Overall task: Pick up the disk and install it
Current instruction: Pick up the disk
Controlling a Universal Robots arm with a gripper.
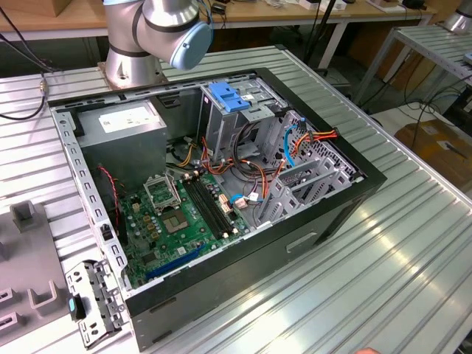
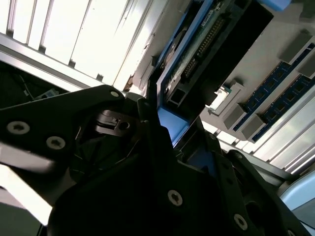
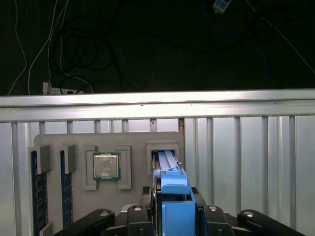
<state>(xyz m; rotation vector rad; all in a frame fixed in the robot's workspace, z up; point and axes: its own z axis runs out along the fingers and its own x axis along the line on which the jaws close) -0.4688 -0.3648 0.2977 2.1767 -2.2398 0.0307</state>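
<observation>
Here, black fingers [image 3: 155,212] clamp flat, blue-railed disk [image 3: 176,194] edgewise.

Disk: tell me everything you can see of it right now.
The disk stands on edge in a slot of the grey fixture tray, beside the tray's processor chip. Bright blue plastic rails frame a flat dark body. In the second wrist view a row of connector pins runs along one face. The tool straddles its near end, with dark parts close on both sides; contact is unclear.
</observation>
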